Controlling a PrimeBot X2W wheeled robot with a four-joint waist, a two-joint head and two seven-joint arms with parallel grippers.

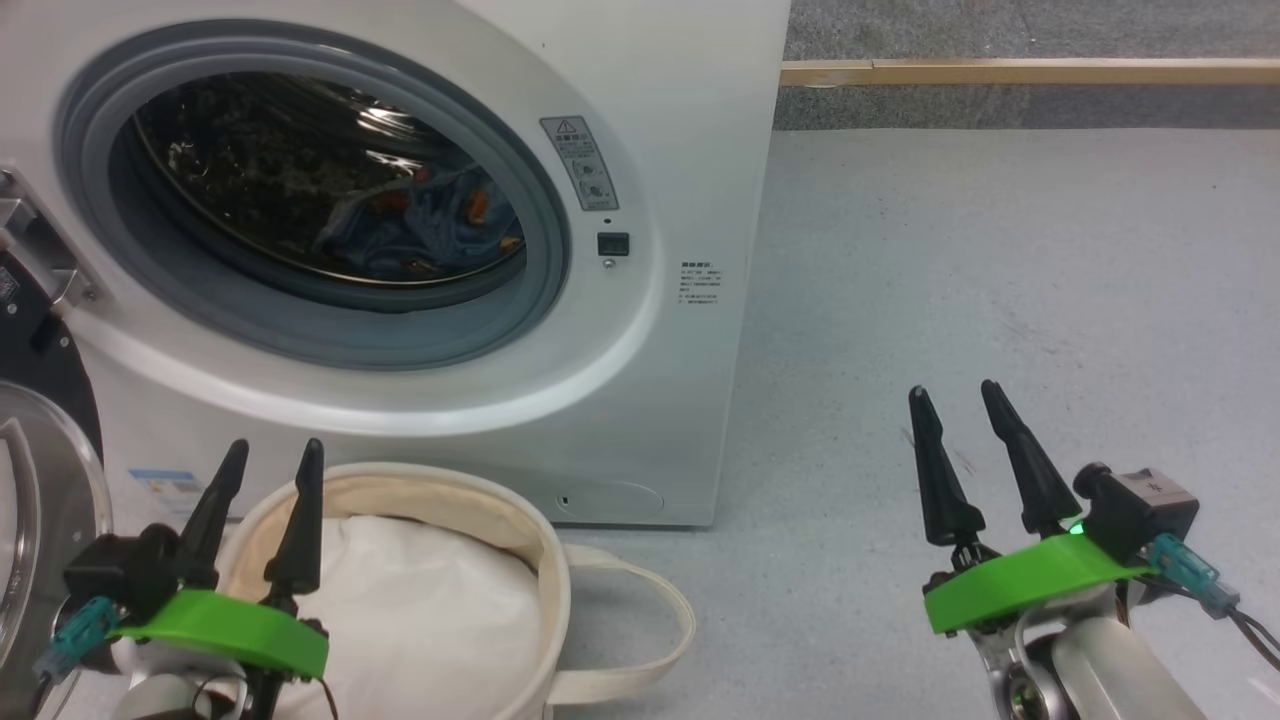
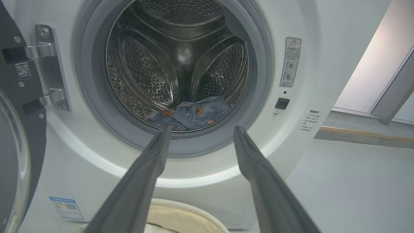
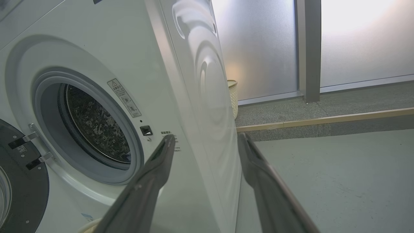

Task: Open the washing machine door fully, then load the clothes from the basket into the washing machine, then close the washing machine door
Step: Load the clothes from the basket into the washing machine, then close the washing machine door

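Observation:
The white washing machine (image 1: 660,150) stands with its round mouth uncovered. Its black-rimmed door (image 1: 45,440) is swung out to the left on its hinge (image 2: 48,68). Light-blue clothes (image 1: 440,225) with orange prints lie in the steel drum (image 2: 194,111). The cream basket (image 1: 545,560) sits on the floor in front of the machine, and a plain white pad (image 1: 420,610) lies in it. My left gripper (image 1: 268,460) hovers open over the basket's left rim, holding nothing. My right gripper (image 1: 955,395) is open over bare floor, to the right of the machine.
Grey floor (image 1: 1000,280) stretches to the right of the machine. A wooden strip (image 1: 1030,70) edges a raised step at the back. A pale woven bin (image 3: 233,97) stands behind the machine near frosted glass panels (image 3: 258,45).

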